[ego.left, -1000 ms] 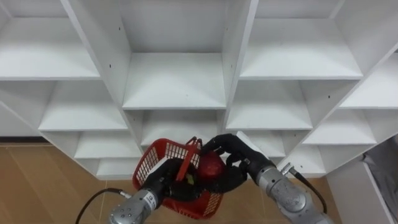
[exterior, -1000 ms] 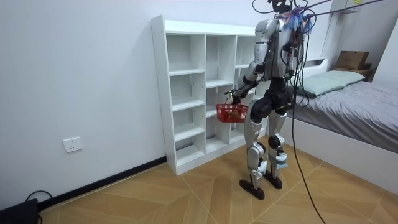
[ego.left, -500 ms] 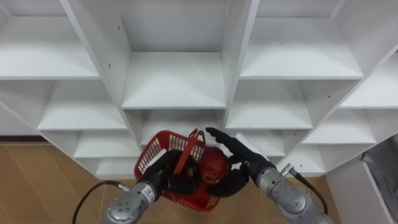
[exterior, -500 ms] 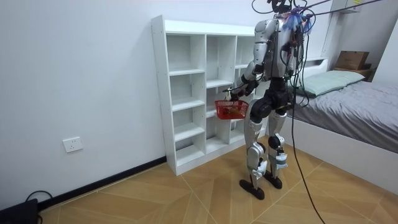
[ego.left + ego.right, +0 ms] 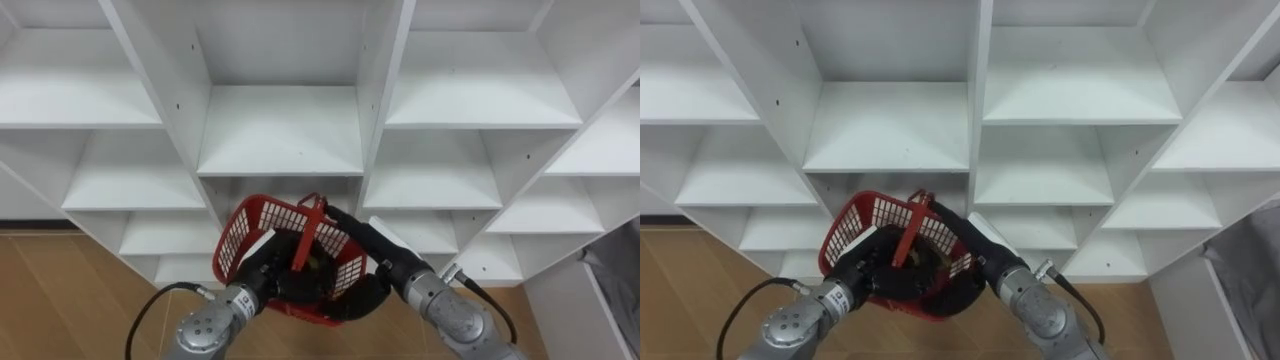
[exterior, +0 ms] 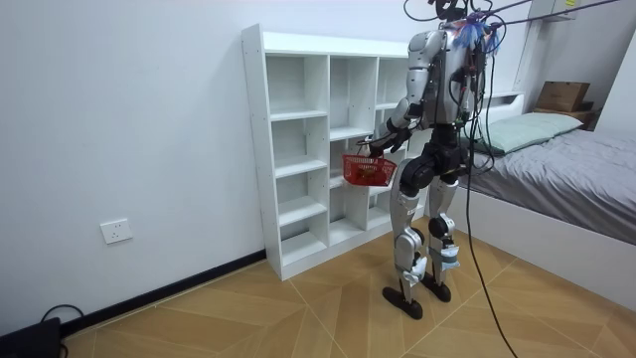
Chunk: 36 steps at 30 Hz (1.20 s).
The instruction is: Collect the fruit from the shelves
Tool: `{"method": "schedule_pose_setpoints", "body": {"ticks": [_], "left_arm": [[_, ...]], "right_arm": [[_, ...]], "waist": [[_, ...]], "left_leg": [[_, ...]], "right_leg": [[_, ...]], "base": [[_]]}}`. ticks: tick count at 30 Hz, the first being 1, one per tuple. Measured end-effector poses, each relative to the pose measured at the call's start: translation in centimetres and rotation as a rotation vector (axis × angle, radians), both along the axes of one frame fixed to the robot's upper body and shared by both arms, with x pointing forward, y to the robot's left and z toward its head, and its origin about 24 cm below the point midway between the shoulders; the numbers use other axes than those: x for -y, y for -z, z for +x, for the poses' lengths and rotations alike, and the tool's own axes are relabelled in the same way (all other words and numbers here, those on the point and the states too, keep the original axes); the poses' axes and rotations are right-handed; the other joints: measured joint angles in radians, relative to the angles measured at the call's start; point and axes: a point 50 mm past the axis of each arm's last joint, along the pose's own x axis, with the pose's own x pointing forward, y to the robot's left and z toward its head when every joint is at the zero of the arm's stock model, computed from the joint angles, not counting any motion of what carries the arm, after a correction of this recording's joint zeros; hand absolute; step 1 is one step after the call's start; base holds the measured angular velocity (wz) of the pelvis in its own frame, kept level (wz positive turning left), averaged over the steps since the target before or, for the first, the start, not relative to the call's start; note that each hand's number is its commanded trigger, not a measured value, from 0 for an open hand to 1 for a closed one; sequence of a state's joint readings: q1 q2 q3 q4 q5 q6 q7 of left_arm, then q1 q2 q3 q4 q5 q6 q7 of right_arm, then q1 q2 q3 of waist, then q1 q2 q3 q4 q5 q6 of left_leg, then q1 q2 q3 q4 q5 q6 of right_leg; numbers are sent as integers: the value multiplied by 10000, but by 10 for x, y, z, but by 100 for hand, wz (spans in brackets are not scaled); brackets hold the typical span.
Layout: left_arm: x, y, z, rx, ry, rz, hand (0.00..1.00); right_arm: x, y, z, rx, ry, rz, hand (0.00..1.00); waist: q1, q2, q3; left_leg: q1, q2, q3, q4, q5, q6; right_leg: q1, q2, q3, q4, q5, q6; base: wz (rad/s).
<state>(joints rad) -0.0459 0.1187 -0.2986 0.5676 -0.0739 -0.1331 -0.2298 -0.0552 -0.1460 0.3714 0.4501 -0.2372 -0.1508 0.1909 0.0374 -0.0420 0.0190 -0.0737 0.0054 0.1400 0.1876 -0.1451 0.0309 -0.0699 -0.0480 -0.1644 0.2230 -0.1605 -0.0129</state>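
A red mesh basket [image 5: 256,226] hangs in front of the white closet [image 5: 280,130], level with its lower middle shelves. My left hand [image 5: 262,283] is shut on the foot of the basket's upright red handle [image 5: 306,232]. Straight fingers of my right hand [image 5: 368,243] lie along the basket's right rim, and its thumb is over the rim's near end. Something dark and greenish [image 5: 316,262] shows inside the basket; the rest of the contents is hidden by the mesh and both hands. In the room view I stand upright facing the closet with the basket [image 6: 369,169] at waist height.
All the closet shelves [image 5: 885,130] in view are bare white boards. A bed [image 6: 556,149] stands at the room view's right, to my right, with a cardboard box [image 6: 562,95] beyond it. Wooden floor [image 6: 298,318] lies around my feet.
My right hand held a red apple over the basket, let it drop in and straightened its fingers along the rim. The basket has risen a little.
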Motion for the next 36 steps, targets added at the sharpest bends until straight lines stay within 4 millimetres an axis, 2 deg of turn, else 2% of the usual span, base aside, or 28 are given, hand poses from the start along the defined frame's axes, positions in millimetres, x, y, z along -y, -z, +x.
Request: {"method": "schedule_pose_setpoints", "body": {"ticks": [27, 36], "left_arm": [[3, 0, 0, -9, -3, -90, 100], [3, 0, 0, -14, -10, -92, 100]], "right_arm": [[0, 1, -1, -6, 35, -8, 0], [0, 1, -1, 2, 55, -3, 0]], "waist": [[-25, 0, -16], [6, 47, -58]], "left_leg": [[145, 0, -11, 15, -2, -4], [167, 6, -9, 21, -2, -4]], "right_leg": [[165, 58, 93, -32, 0, 0], [180, 85, 92, -22, 2, -4]], "base": [[0], [0]]}}
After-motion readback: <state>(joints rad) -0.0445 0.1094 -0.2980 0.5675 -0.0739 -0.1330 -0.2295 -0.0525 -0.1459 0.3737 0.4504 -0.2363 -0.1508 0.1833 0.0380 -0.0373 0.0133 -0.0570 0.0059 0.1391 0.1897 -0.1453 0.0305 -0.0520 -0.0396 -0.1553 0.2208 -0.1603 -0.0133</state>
